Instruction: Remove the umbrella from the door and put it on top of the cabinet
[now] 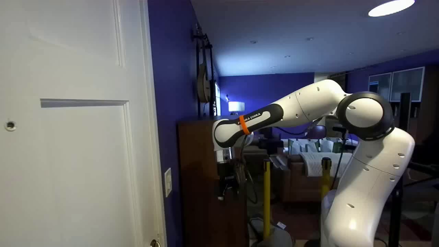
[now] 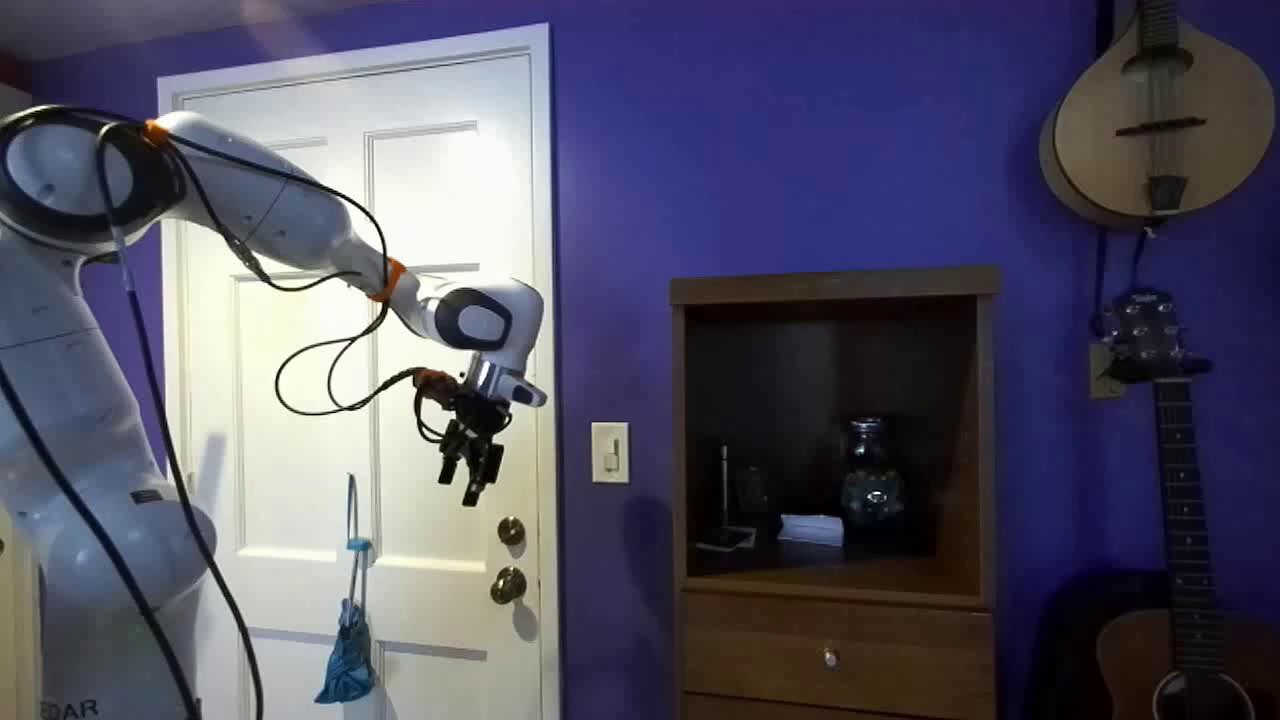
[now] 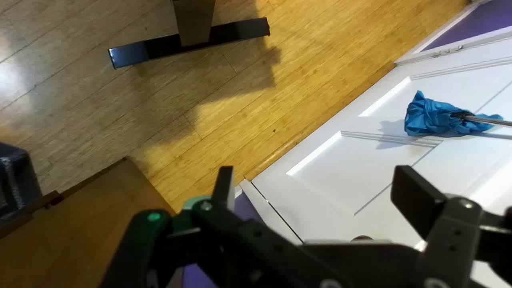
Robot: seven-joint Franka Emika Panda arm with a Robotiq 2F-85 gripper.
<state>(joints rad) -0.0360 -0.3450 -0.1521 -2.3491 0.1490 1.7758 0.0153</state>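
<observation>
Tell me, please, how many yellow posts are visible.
2: in an exterior view, one post right of the cabinet, another post farther right, partly behind the arm; more may be hidden.

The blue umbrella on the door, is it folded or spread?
Folded: in an exterior view, the umbrella hangs gathered into a narrow bundle, not fanned out.

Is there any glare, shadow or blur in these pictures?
In an exterior view, the ceiling light is washed out to white while the cabinet sits in gloom; in the wrist view, glare whitens the wooden floor at the left edge, shadow covers part of it, the blue umbrella casts one on the door, and the close-up gripper looks slightly soft.
</observation>
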